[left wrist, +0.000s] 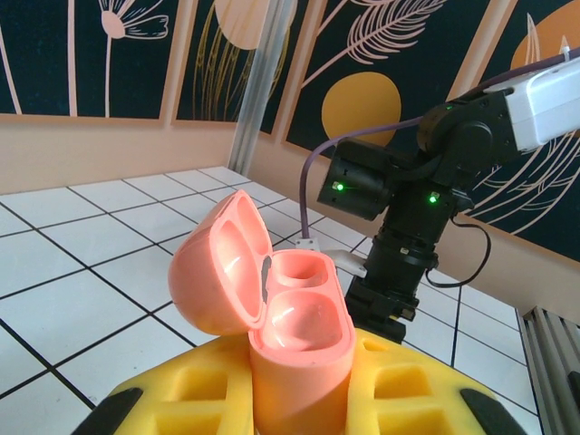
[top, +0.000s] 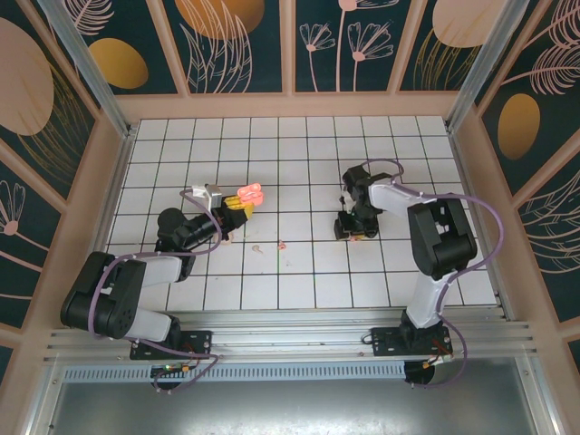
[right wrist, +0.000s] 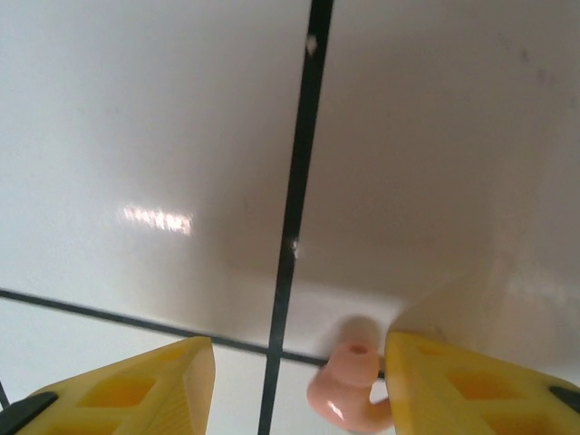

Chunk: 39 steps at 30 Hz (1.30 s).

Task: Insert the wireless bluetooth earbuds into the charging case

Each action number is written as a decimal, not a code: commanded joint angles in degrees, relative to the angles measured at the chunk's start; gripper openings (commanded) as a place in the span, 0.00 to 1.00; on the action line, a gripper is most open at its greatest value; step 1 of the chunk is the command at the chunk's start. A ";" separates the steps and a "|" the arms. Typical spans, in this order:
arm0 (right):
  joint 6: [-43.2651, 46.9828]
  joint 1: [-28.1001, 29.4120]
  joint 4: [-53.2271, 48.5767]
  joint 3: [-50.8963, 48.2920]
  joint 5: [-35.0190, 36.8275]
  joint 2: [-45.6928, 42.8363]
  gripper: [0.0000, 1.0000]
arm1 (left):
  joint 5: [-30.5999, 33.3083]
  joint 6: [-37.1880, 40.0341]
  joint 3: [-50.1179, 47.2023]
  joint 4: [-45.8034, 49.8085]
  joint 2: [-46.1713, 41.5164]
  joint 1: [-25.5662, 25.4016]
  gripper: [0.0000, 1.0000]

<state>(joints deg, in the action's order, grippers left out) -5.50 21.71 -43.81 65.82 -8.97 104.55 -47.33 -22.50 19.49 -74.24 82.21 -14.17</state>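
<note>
My left gripper (left wrist: pixel 299 367) is shut on the salmon-pink charging case (left wrist: pixel 304 340), its yellow fingers (left wrist: pixel 181 390) pressed against both sides. The case stands upright with its lid (left wrist: pixel 213 263) hinged open to the left, and both sockets are empty. From above, the case (top: pixel 247 193) hangs left of centre. My right gripper (right wrist: pixel 299 390) points down at the tiles, open. One pale-pink earbud (right wrist: pixel 349 391) lies on the floor between its fingers, touching the right finger (right wrist: pixel 471 385), with a wide gap to the left one. Another earbud (top: pixel 282 244) lies on the tiles between the arms.
The right arm (left wrist: pixel 399 227) stands a short way beyond the held case in the left wrist view. White tiles with black grid lines (right wrist: pixel 294 208) cover the floor. Patterned walls and a wooden ledge (top: pixel 290 106) close in the area at the back and sides.
</note>
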 commanded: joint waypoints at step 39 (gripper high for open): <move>-6.48 0.90 -6.38 2.48 4.76 1.50 0.44 | -1.35 0.45 2.80 1.25 -0.58 0.28 0.05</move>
<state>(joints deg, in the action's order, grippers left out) -11.07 22.13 -49.84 69.36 -4.51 105.06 -47.55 -22.52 20.73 -72.55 82.21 -14.17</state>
